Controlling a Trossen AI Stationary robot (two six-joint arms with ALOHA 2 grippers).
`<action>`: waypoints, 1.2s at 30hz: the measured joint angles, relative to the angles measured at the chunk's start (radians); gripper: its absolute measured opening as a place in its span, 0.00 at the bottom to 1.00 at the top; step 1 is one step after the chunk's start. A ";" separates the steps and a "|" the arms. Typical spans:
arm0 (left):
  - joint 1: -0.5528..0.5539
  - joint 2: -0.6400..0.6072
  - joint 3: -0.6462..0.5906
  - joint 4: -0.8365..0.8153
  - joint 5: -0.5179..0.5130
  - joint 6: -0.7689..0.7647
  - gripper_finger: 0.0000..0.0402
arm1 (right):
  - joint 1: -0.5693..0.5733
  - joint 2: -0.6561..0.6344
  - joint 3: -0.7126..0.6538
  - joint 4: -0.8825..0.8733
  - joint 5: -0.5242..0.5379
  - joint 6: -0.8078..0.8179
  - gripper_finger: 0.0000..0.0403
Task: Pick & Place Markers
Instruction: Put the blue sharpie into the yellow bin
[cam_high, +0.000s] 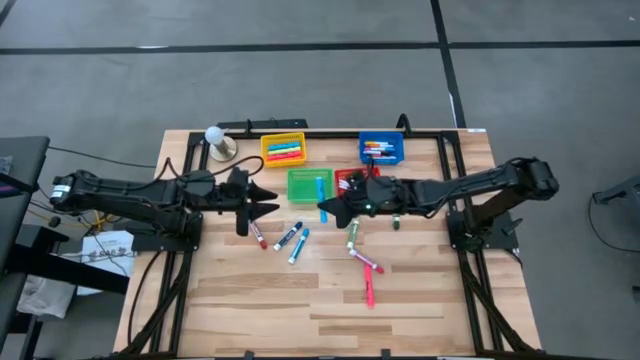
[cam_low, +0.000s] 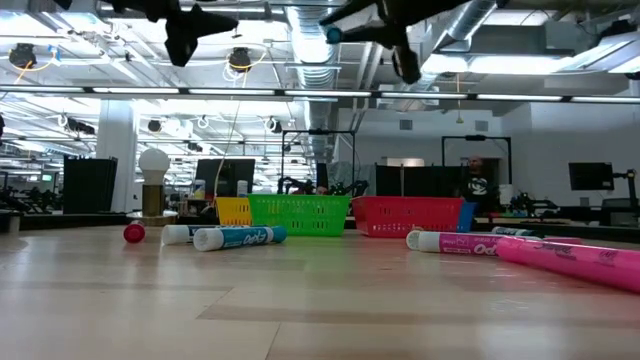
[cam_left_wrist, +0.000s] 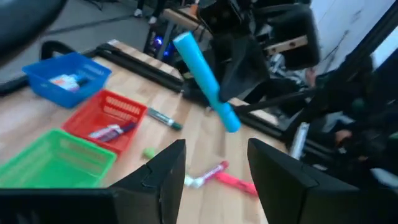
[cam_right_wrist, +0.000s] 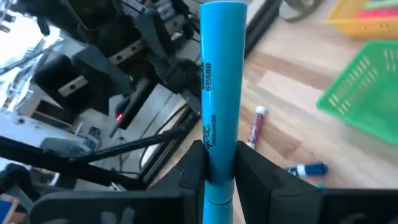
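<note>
Blue marker (cam_right_wrist: 214, 99) clamped between right gripper (cam_right_wrist: 217, 163) fingers, raised clear of counter (cam_high: 300, 300), just beside front edge of green basket (cam_high: 308, 185) in high view; smooth cylinder, printed lettering along barrel, lower end cut off behind the fingers in right wrist view. Right gripper narrowly parted, closed on barrel. Left gripper (cam_left_wrist: 211, 171) with fingers apart, nothing between them, hovering left of green basket and facing the right one. Other markers (cam_high: 292, 237) loose on pale wood-plank counter: blue-and-white pair, red one, green-and-white, pink ones toward the front. Contents of mesh red basket (cam_left_wrist: 109, 115), blue basket (cam_high: 382, 148) and yellow basket (cam_high: 283, 150) hard to make out, several markers in each.
</note>
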 joint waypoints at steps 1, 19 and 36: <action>0.000 0.005 0.000 0.008 0.014 -0.021 0.43 | -0.003 0.010 -0.001 0.025 -0.001 -0.017 0.13; 0.043 0.189 0.000 0.295 0.063 -0.265 0.43 | -0.028 0.193 0.093 0.261 -0.143 -0.088 0.15; 0.053 0.256 0.000 0.412 0.064 -0.280 0.50 | -0.036 0.186 0.097 0.263 -0.162 -0.094 0.15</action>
